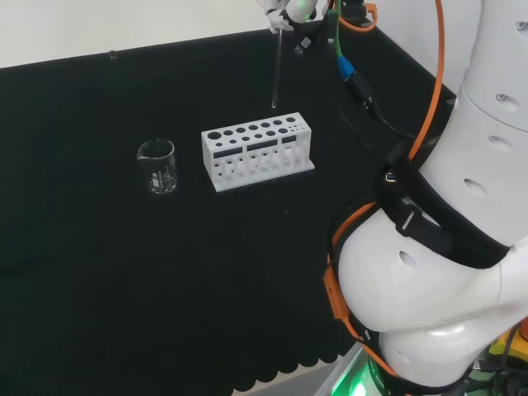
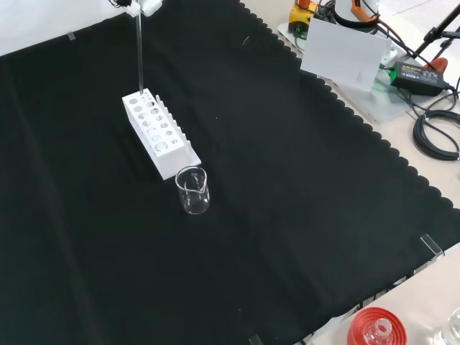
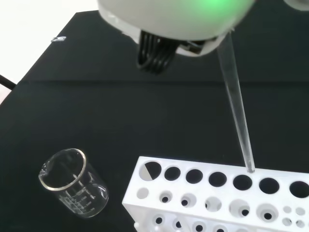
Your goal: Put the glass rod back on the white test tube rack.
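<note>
Glass rod [image 1: 275, 70]: held by its upper end at the hand [image 1: 280, 16], long axis close to vertical, lower tip pointing down at the white test tube rack [image 1: 257, 151]. In the head view the tip hangs just above the rack's far edge, toward its right end. In the front view the rod [image 2: 139, 54] drops from the hand [image 2: 144, 7] at the view's top to the rack's far end [image 2: 159, 131]; contact with the rack cannot be told there. In the wrist view the rod [image 3: 236, 108] runs slightly slanted, and its tip sits at the rim of one hole in the rack's back row [image 3: 219, 198], not visibly inside it.

Black cloth [image 1: 124, 289]: covers the bench and carries the rack and the beaker.

Rack: white block, rows of round holes on top, long side across the head view, standing flat on the cloth.

Hand: black and white, fingers closed on the rod's top end as far as the head view shows; the grip itself is largely cut off by the view's edge.

Beaker [image 1: 157, 165]: clear glass, upright, standing left of the rack in the head view, near it but apart; nearer the camera than the rack in the front view [image 2: 192, 190].
</note>
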Controlling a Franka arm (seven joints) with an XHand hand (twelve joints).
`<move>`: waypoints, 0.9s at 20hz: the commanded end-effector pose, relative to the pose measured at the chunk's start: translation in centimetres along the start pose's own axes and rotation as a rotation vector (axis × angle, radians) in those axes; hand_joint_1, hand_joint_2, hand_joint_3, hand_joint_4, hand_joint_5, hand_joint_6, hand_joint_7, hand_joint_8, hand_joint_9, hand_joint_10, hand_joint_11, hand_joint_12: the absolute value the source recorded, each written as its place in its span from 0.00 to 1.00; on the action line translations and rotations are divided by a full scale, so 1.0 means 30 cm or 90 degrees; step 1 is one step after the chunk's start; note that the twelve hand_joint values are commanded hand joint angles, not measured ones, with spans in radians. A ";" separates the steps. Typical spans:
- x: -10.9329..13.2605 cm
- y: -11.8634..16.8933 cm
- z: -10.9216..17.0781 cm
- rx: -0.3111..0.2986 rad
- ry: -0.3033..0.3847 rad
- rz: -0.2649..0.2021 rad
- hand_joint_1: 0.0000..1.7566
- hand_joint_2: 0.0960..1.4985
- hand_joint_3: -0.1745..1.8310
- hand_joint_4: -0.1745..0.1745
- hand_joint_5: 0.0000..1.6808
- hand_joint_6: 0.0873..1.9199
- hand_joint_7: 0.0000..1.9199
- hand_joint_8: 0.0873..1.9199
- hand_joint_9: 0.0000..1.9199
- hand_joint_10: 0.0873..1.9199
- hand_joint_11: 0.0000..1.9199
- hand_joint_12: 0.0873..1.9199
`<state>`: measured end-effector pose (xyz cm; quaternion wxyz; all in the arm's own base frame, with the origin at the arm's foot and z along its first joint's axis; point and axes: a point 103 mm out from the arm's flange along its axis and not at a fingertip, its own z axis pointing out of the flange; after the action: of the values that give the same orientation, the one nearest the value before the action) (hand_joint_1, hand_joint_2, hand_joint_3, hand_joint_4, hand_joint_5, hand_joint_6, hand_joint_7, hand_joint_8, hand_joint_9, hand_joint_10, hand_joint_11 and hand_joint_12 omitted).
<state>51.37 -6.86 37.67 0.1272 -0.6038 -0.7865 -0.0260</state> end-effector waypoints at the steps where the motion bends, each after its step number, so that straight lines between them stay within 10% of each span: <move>1: -0.010 -0.061 -0.027 -0.007 -0.007 0.014 0.75 0.34 0.53 0.00 0.66 0.41 0.68 0.47 0.88 0.26 0.84 0.36; 18: -0.022 -0.168 -0.021 -0.009 -0.011 0.039 0.75 0.33 0.53 0.00 0.66 0.41 0.68 0.47 0.88 0.26 0.84 0.36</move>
<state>47.09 -8.79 38.70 0.1187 -0.6270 -0.7696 -0.0225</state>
